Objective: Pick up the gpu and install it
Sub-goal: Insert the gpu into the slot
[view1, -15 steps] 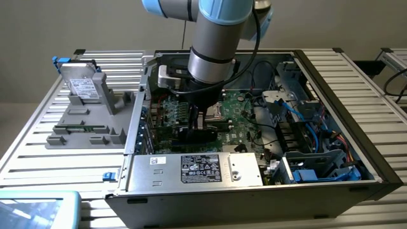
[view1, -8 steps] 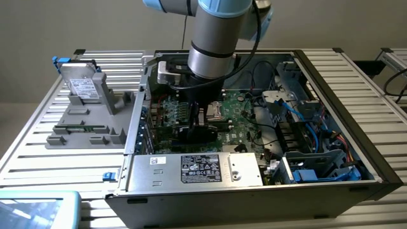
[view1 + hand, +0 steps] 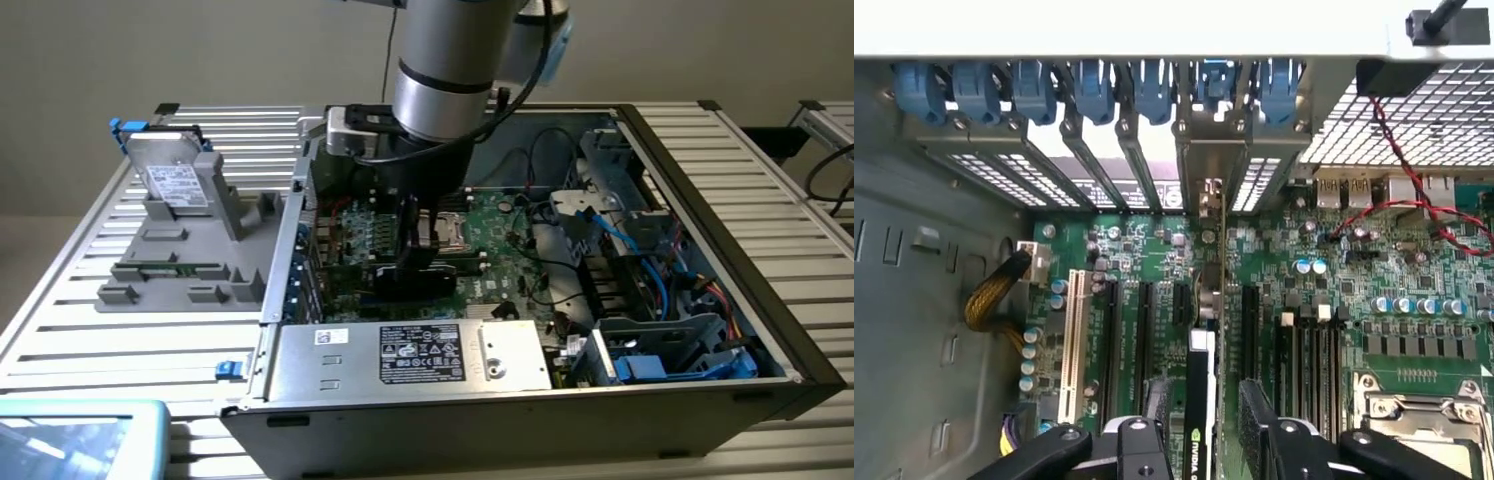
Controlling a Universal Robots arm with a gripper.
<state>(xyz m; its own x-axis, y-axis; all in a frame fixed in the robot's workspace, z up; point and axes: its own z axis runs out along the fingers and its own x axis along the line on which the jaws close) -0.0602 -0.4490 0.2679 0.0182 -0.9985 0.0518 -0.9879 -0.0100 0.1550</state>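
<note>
Gripper (image 3: pixel 1199 440): I see its fingers spread either side of the gpu (image 3: pixel 1201 400), apparently clear of it.
Gpu: stands on edge in a motherboard (image 3: pixel 1334 290) slot, long axis running toward the rear brackets (image 3: pixel 1206 150).
Risk: I judge half-seating possible if the edge connector sits skewed, or a finger snagging the card.

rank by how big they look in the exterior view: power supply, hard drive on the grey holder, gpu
1. power supply, largest.
2. hard drive on the grey holder.
3. gpu, smallest, though the gripper partly hides it, so its rank against the hard drive is unsure.
</note>
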